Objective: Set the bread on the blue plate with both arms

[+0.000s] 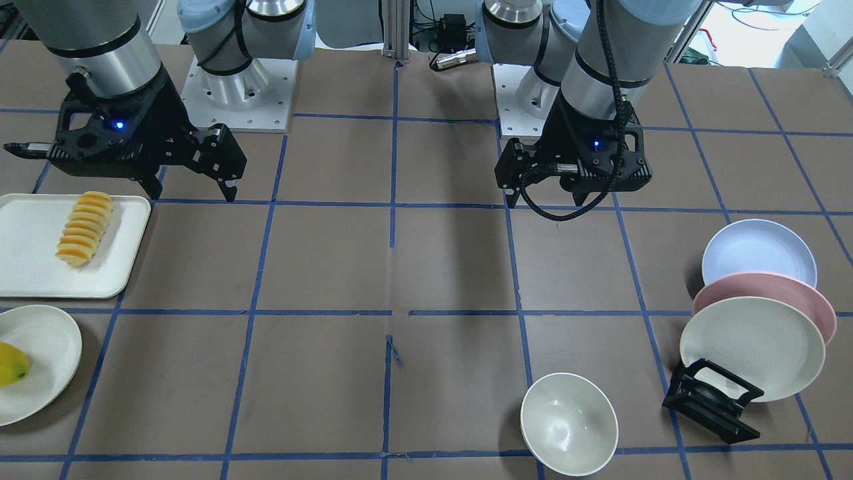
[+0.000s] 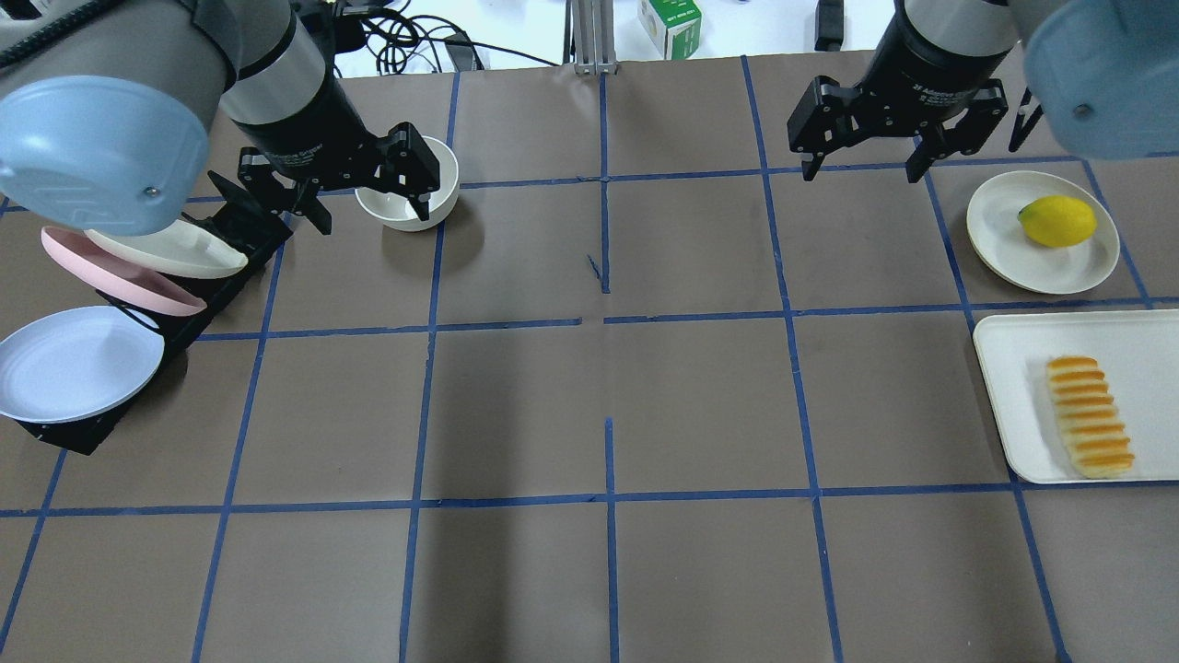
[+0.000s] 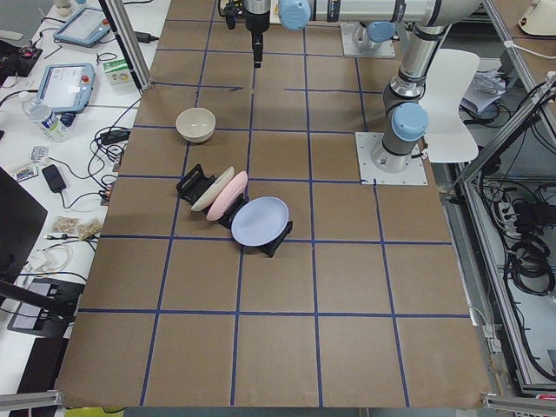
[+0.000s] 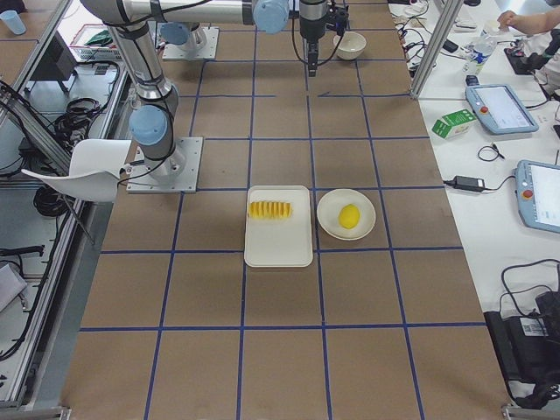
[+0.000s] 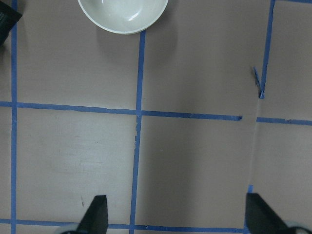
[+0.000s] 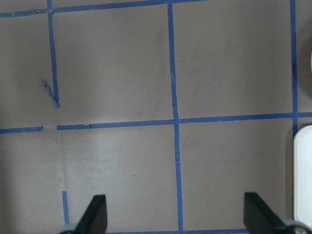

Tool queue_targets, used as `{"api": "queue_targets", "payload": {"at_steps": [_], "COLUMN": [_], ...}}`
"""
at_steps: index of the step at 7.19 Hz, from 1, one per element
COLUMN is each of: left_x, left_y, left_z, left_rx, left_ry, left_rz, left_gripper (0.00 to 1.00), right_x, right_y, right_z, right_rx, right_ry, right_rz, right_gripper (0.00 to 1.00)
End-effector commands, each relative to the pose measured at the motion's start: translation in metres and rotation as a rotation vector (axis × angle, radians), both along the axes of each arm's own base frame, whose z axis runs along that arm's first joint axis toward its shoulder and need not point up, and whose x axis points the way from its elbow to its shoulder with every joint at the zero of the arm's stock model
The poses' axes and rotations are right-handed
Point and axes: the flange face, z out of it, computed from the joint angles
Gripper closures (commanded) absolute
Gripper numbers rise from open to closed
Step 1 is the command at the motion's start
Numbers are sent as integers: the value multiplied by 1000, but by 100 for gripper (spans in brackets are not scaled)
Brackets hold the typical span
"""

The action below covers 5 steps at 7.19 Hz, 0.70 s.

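Bread (image 2: 1090, 416) lay crosswise on a white tray (image 2: 1013, 405) at the robot's near right, with nothing gripping it. On the left the blue plate (image 2: 78, 362) leaned in a black rack (image 2: 64, 435), the end slot on the robot's side, ahead of a pink plate (image 2: 120, 276) and a cream plate (image 2: 175, 249). By my reading the task had not begun: the plate needed lifting out and setting flat, and the loaf needed carrying across the brown worktop (image 2: 608, 571). Farther out, the right claw (image 2: 861, 173) hung spread and empty, well apart from the tray, and the left claw (image 2: 371, 214) hung likewise spread and empty short of a white bowl (image 2: 396, 207). Beyond the tray sat a lemon (image 2: 1057, 221) on its own pale dish (image 2: 999, 230). The wrist cameras showed only wide-apart fingertips over taped worktop, plus the bowl's rim and the tray's edge, never the loaf or blue plate. The overhead and front views held both.
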Motion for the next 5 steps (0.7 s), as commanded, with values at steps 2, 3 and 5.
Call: {"api": "queue_targets", "payload": {"at_steps": [2,3,5], "left_x": [0,0,0], "left_y": [0,0,0], "left_z": [0,2,2], "left_rx": [0,-5,-5], "left_ry": [0,1,1], "left_rz": [0,0,1], "left_gripper": [0,0,0], "right_x": [0,0,0], "right_y": [1,2,3], "right_z": [1,3,2], "right_rx": [-2,-4,-1], "right_ry": [6,6,8], "right_rz": [3,3,12], "right_gripper": [0,0,0]}}
